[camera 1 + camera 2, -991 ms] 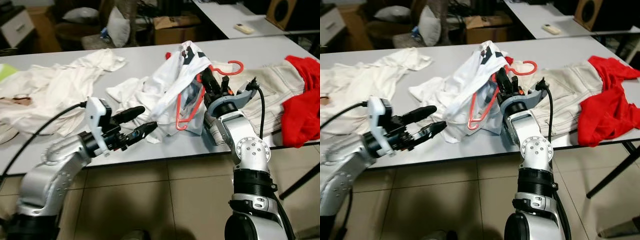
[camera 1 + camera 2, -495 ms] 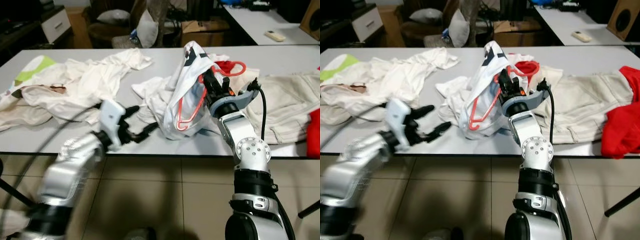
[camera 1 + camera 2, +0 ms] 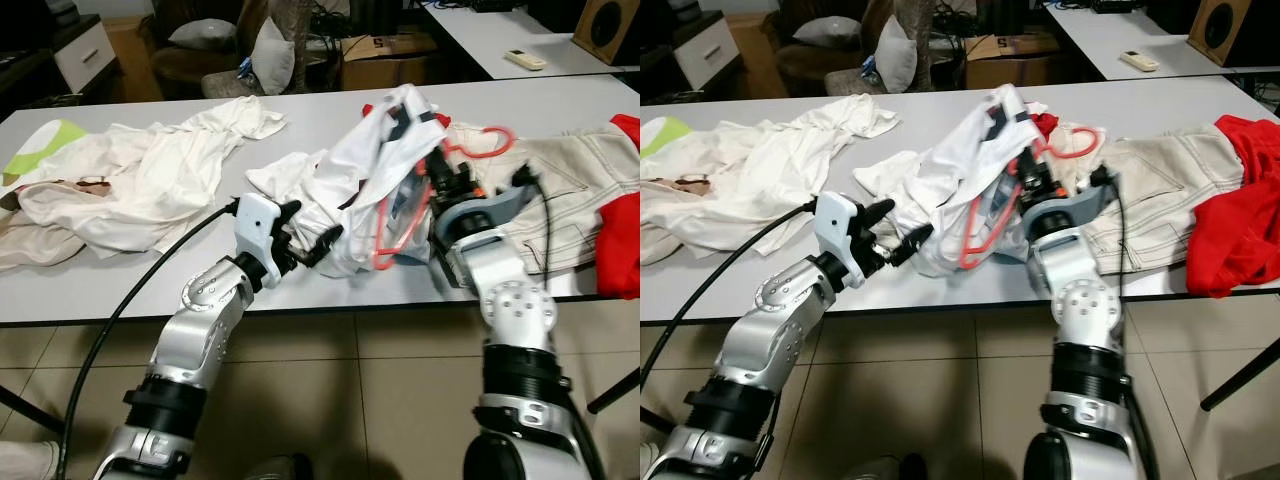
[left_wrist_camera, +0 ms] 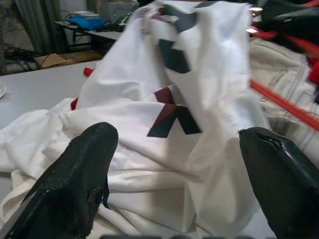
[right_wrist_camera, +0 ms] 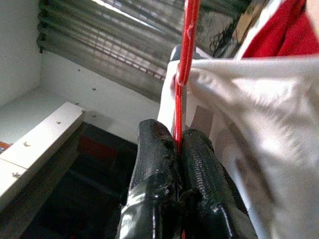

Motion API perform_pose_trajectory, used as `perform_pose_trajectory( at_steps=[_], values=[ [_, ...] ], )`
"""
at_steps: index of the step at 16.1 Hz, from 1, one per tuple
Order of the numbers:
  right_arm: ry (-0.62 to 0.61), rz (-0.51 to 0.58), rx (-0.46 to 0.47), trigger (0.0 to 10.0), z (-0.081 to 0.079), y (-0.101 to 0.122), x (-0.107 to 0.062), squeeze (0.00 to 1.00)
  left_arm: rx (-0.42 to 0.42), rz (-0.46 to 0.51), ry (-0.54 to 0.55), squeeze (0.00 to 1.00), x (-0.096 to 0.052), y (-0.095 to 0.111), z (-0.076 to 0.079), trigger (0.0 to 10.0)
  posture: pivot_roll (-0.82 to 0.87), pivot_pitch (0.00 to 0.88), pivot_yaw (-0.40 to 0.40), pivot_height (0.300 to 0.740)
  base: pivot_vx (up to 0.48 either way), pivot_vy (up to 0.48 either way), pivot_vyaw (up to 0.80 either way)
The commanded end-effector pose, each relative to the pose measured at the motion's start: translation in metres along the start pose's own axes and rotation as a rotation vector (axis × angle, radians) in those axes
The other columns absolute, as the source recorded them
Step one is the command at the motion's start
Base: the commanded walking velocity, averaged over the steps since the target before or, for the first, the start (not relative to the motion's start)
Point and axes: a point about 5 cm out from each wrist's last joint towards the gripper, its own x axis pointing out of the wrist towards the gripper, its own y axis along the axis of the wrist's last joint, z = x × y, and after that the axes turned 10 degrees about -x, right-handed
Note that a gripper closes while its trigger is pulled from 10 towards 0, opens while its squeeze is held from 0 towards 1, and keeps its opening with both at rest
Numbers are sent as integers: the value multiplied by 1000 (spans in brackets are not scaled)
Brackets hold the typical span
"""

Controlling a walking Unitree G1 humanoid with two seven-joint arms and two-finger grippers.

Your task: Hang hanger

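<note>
Left gripper (image 3: pixel 305 232) advanced to white shirt (image 3: pixel 360 175), jaws apart, right gripper (image 5: pixel 175 149) clamping red hanger (image 3: pixel 400 215)

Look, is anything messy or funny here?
Yes. The white printed shirt hangs bunched and lopsided on the red plastic hanger, which the right gripper pinches. More clothes lie crumpled across the grey table.
</note>
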Motion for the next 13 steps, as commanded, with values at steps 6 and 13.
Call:
perform_pose_trajectory(
  at_steps=[6, 13],
  values=[
    [-4, 7, -17, 10000, -3, 0, -2, 0, -119, 6, -189, 0, 4, -6, 20, 10000, -100, 0, 138, 740, 0, 0, 0],
    [-9, 8, 13, 10000, -3, -4, -4, 0, 8, -110, -155, 0, 5, -24, 11, 0, -112, 0, 153, 740, 0, 0, 0]
  ],
)
